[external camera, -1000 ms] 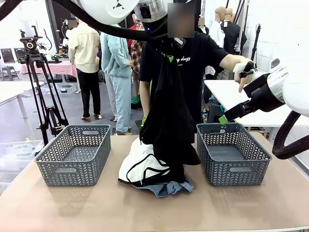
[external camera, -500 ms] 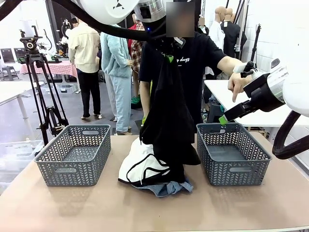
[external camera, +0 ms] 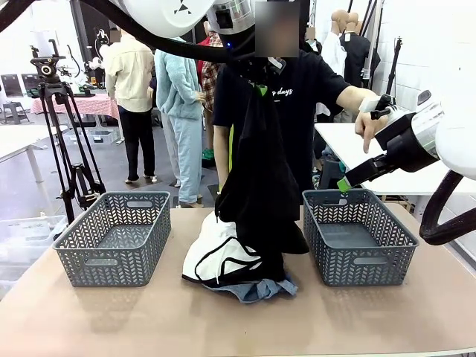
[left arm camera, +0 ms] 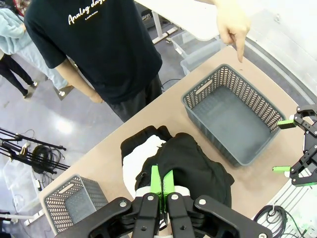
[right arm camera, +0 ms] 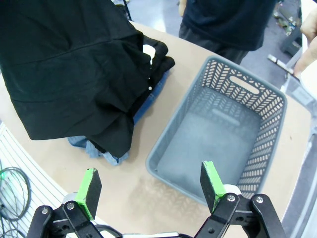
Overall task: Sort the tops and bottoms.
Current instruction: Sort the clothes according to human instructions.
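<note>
- One big flat tabletop (external camera: pixel 149 320), pale tan and smooth, has everything sitting on it.
- Biggest soft thing is the long plain black garment (external camera: pixel 260 171), matte and totally limp. It hangs straight down from the left pincer (external camera: pixel 260 90), which sits high over the middle of the table and is clamped on the cloth's top edge. The lower end flops onto the pile underneath. In the left wrist view the green pads (left arm camera: pixel 155 176) are squeezed together on the cloth, with the black garment bunched up right below them.
- Two matching grey plastic baskets, rectangular, with herringbone-slotted walls and a handle slot at each end. The left basket (external camera: pixel 111 268) and the right basket (external camera: pixel 361 269) flank the pile, one on each side.
- The pile sits between the baskets, directly under the left pincer. A puffy white garment with thin black piping (external camera: pixel 212 256) bulges out on the left side.
- A crumpled faded blue denim piece (external camera: pixel 264 290) is at the very bottom, poking out toward the robot. There's another bit of black cloth (left arm camera: pixel 138 136) on the person's side of the pile, can't tell its shape.
- The right pincer (right arm camera: pixel 151 182) has its jaws spread wide with nothing in them. It hovers above the right basket, well apart from the clothes.
- The person's hand (external camera: pixel 368 123) has its index finger aimed down at the right basket.
</note>
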Motion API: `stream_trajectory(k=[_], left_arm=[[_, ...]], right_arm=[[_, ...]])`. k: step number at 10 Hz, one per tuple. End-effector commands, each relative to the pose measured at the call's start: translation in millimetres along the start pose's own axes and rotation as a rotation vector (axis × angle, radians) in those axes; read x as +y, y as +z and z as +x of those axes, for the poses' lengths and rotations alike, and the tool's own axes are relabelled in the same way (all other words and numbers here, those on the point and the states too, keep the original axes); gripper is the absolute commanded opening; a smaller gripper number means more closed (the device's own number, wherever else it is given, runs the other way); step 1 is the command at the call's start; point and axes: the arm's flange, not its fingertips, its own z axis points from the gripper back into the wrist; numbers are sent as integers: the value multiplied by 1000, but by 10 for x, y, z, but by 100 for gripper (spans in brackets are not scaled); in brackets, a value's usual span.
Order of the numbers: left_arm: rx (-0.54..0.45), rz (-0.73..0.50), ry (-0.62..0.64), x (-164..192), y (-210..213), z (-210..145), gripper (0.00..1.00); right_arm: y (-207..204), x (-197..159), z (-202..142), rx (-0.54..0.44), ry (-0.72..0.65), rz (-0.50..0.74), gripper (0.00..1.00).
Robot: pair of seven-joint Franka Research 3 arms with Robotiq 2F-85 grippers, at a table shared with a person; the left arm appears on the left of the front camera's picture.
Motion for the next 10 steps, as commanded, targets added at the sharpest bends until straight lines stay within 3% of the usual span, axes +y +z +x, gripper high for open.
stream_trajectory(k=[1, 4, 9, 10], left_arm=[[-14, 1, -17, 22, 42, 25, 0], [-14, 1, -17, 22, 42, 25, 0], [0, 0, 0, 0, 1, 2, 0], [-56, -39, 27, -52, -40, 181, 0]], right_arm=[[-20, 0, 3, -7, -11, 17, 100], [348, -12, -88, -19, -5, -14, 100], [983, -343, -465, -123, -146, -75, 100], [945, -267, -172, -102, -80, -64, 100]])
